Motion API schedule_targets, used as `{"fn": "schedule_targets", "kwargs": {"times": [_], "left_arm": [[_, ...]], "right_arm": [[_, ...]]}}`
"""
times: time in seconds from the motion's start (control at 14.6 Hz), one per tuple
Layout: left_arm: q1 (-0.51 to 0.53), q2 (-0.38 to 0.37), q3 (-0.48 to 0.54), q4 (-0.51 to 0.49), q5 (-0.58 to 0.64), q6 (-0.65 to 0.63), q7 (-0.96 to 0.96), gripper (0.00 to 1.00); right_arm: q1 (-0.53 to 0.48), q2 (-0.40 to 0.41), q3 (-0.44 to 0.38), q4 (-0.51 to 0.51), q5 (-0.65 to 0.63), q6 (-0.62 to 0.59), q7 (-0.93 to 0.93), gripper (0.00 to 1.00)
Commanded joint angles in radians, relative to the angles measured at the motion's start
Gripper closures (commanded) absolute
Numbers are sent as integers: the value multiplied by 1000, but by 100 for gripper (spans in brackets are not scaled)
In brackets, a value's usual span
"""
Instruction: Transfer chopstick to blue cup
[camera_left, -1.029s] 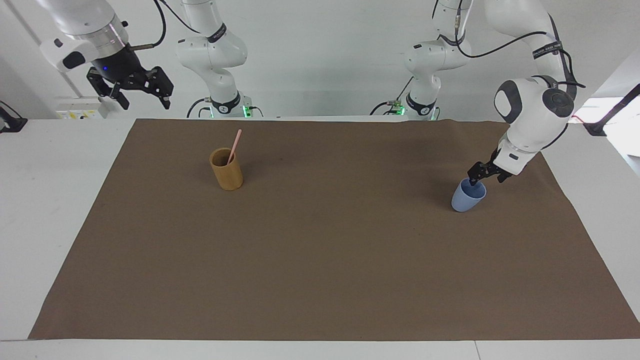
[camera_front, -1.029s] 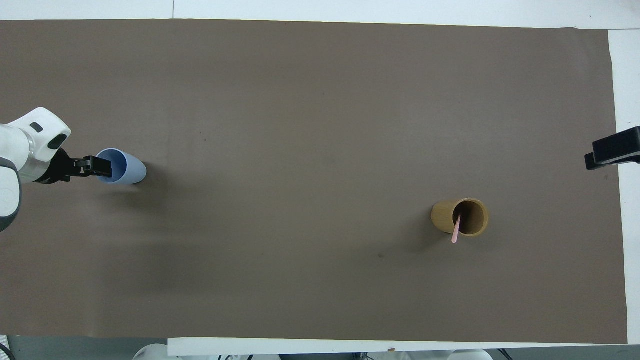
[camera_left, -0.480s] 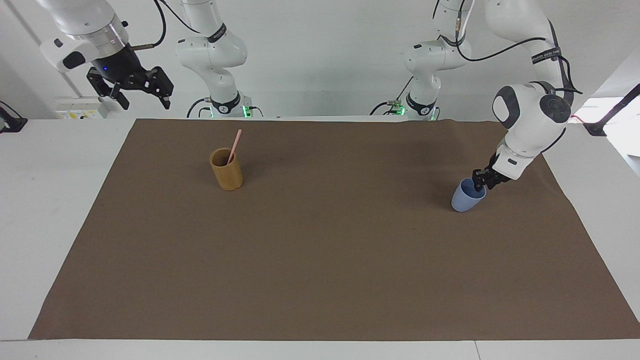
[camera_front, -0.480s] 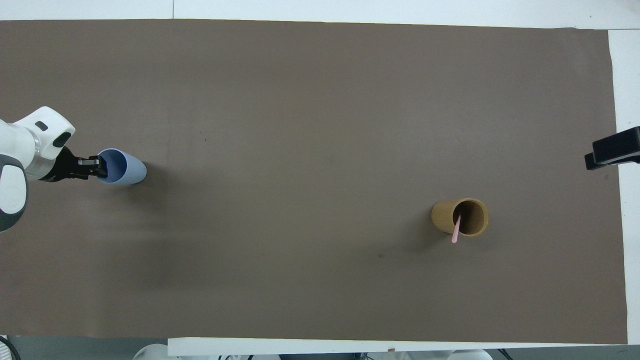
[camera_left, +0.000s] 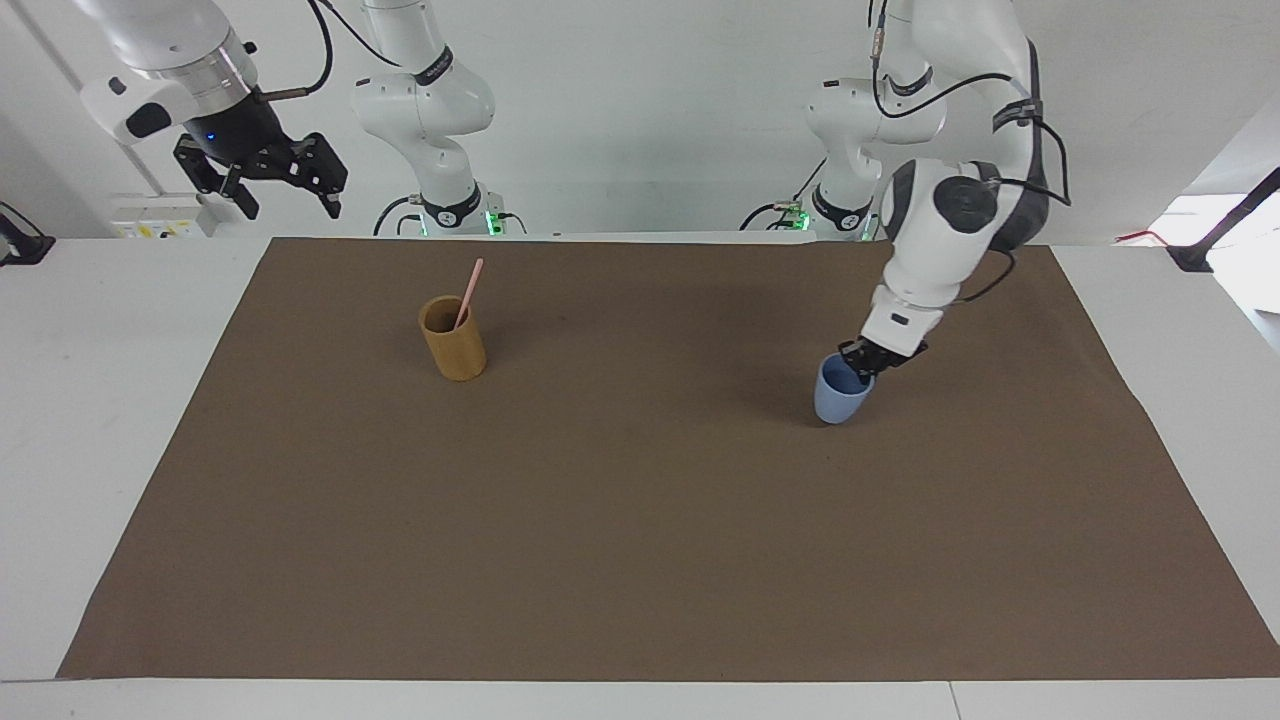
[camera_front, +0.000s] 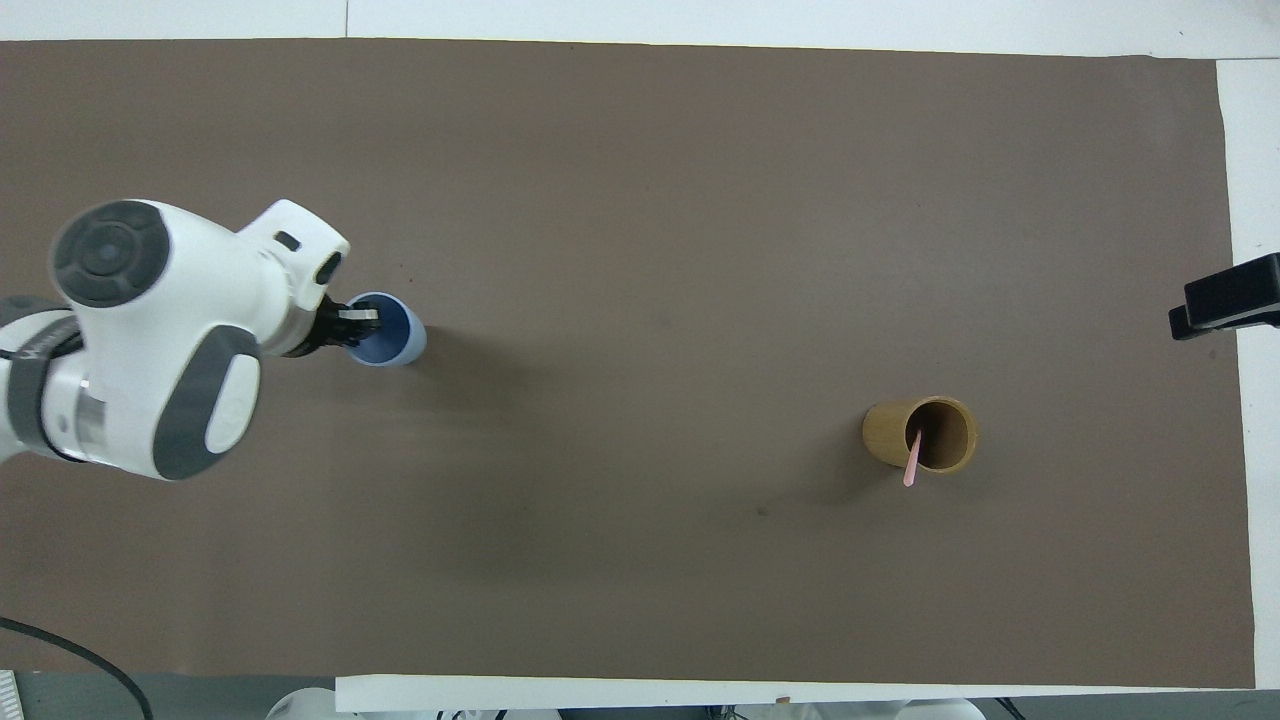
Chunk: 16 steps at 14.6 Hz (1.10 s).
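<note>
The right end effector (camera_left: 283, 185) is being held open in the air off the corner of the table (camera_left: 120, 330) at the right arm's end, where that arm is waiting. The chopstick (camera_left: 468, 292) is standing tilted in the wooden cup (camera_left: 452, 338), its tip leaning toward the robots' edge of the table. Toward the left arm's end, the blue cup (camera_left: 838, 390) is being gripped by its rim, the left end effector (camera_left: 862, 364) being closed on it with 1 finger inside.

A rim pinch is judged to be a weak hold: the cup could be tipped or dropped if it is swung quickly, and the chopstick is still to be fetched.

Compared with 1 second ago, the left end effector has been closed and the blue cup is being carried toward the middle of the table; the wooden cup, chopstick and right end effector are unmoved.
</note>
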Motion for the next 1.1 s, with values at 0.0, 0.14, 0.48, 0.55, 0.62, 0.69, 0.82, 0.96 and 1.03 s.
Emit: {"fn": "schedule_targets", "kwargs": {"times": [0.0,0.14,0.48,0.55,0.62,0.69,0.82,0.96,1.03], "left_arm": [[-126,35,18,15,3,41,-144,100],[-182,49,17,23,1,58,-203,100],[-230,51,18,26,6,61,-260,0],[-232,51,18,36,7,52,-260,0],[-227,48,20,50,7,31,-258,0],[-218,43,18,81,7,-17,-258,0],[-188,43,24,183,7,-154,-257,0],[-110,31,26,257,9,-286,-249,0],[-44,22,27,285,14,-342,-202,0]], "right_arm": [[-3,-5,2,-1,-16,3,-22,0],[-3,-5,4,-1,-16,1,-24,0],[-4,-6,4,-4,-12,-3,-22,0],[-4,-8,2,-6,-9,-5,-21,0],[-4,-9,2,-12,-4,-5,-13,0],[-3,-11,2,-21,-4,-5,-13,0],[3,-14,4,-23,-3,-6,-24,0],[16,-14,10,-26,4,6,-15,0],[28,-20,10,-59,40,29,2,0]]}}
